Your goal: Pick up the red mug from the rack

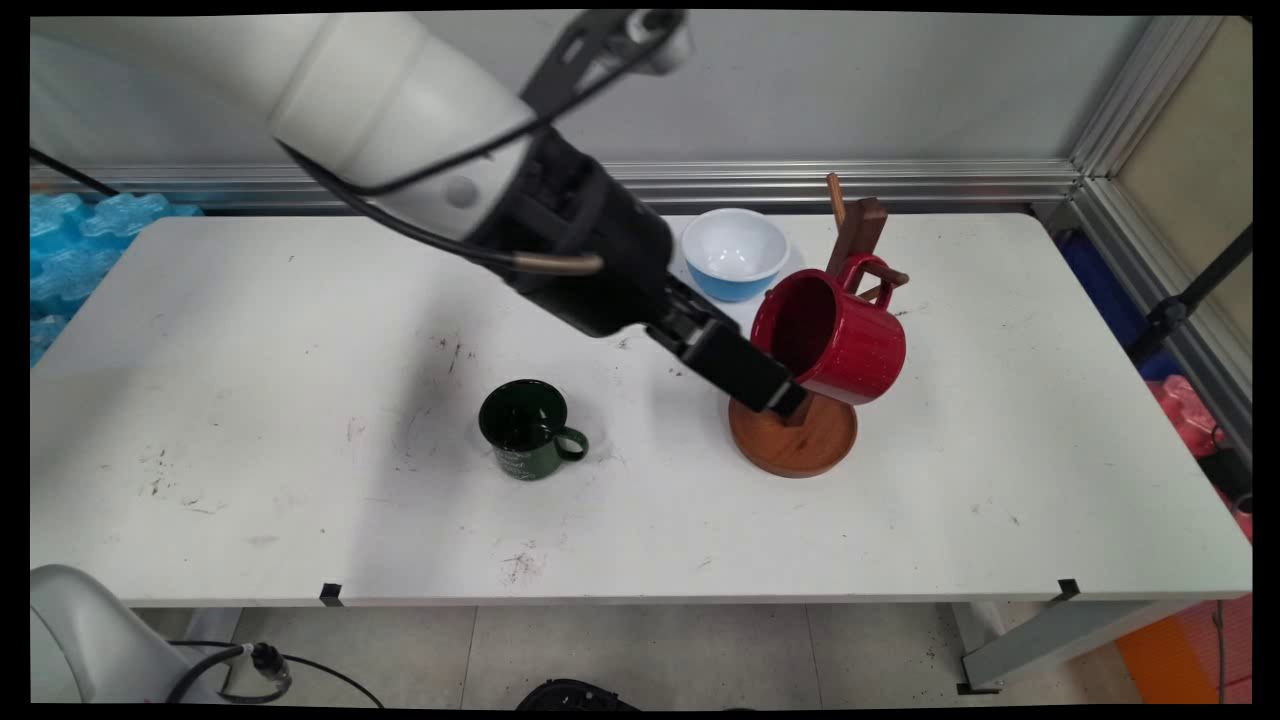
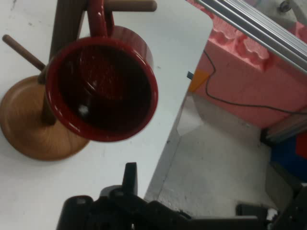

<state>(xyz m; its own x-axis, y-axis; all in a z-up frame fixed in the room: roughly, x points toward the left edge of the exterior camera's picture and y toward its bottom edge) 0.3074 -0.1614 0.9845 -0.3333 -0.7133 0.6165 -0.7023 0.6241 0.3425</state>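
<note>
Red mug hangs on wooden rack, beside the hand.

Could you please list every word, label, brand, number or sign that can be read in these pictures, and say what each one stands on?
None can be read.
The green mug bears pale print on its side, too small and blurred to read.
The red mug, hanging on the wooden mug tree by the gripper, shows no lettering.
The blue bowl shows none either.
</note>
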